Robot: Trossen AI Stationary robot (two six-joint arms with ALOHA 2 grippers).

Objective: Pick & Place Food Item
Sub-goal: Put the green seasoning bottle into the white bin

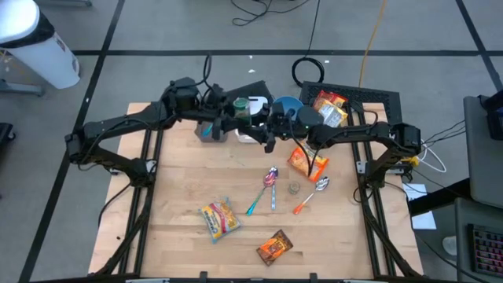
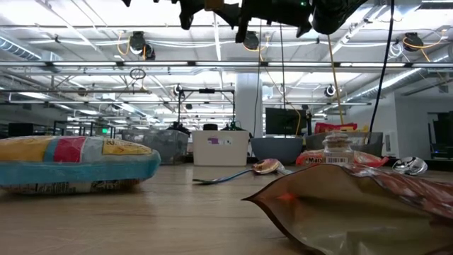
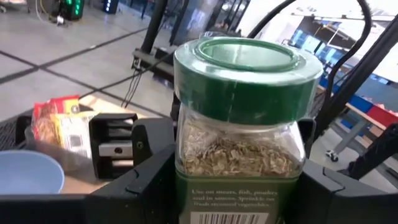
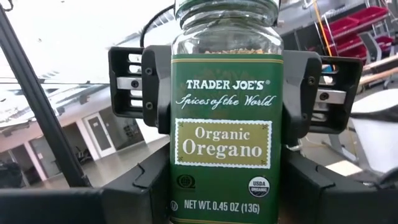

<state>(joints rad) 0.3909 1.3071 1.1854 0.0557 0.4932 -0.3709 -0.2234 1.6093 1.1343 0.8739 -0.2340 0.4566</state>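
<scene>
Both grippers meet high above the table's far edge, near its middle, with an oregano jar (image 4: pixel 225 118) between them. The right gripper (image 4: pixel 225 186) clasps the glass body, one dark finger on each side of the label. The left gripper (image 3: pixel 236 186) also brackets the jar from the opposite side, its fingers around the lower body beneath the green lid (image 3: pixel 247 71); whether it presses or is not gripping at this moment cannot be told.

The jar looks rigid, light and smooth-walled, so it will probably slide if squeezed weakly and could break if dropped from this height. The flat-sided body below the lid seems the safest hold, since the lid may turn. On the table (image 1: pixel 181 181) below lie snack packets and spoons.
</scene>
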